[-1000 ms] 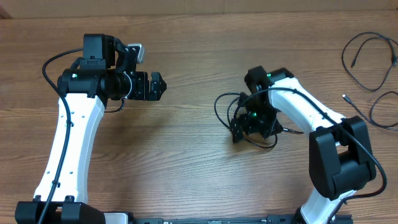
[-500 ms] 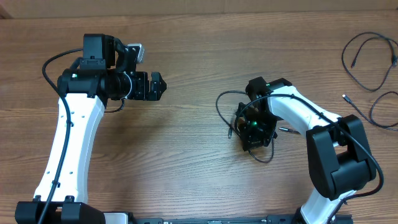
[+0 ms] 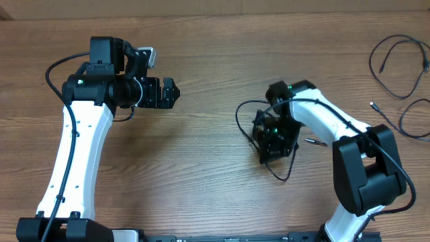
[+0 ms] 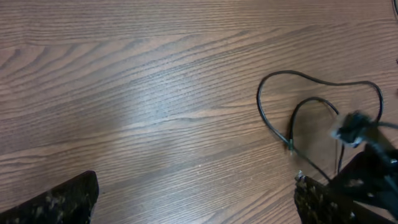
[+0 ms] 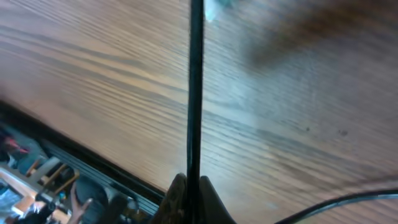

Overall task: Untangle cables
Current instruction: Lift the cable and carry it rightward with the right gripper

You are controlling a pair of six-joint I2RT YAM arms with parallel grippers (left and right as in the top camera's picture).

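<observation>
The right pincer (image 5: 189, 185) is shut to a narrow slit on a thin black cable (image 5: 195, 93). In the right wrist view the cord runs straight out from between the two fingertips, taut above the wood grain. From overhead, this pincer points down over a small tangle of cables (image 3: 237, 115) right of the tabletop's (image 3: 201, 175) centre. One loop arcs out to the left of the arm and another strand trails from under it towards the near edge.

The left pincer (image 4: 193, 202) is wide open and holds nothing. Its fingers (image 4: 59, 200) sit at the two lower corners of the left wrist view, bare wood between them. It hovers well apart from the tangle, at the upper left.

More loose cables (image 3: 371, 62) lie at the far right edge, well away from the left arm.
</observation>
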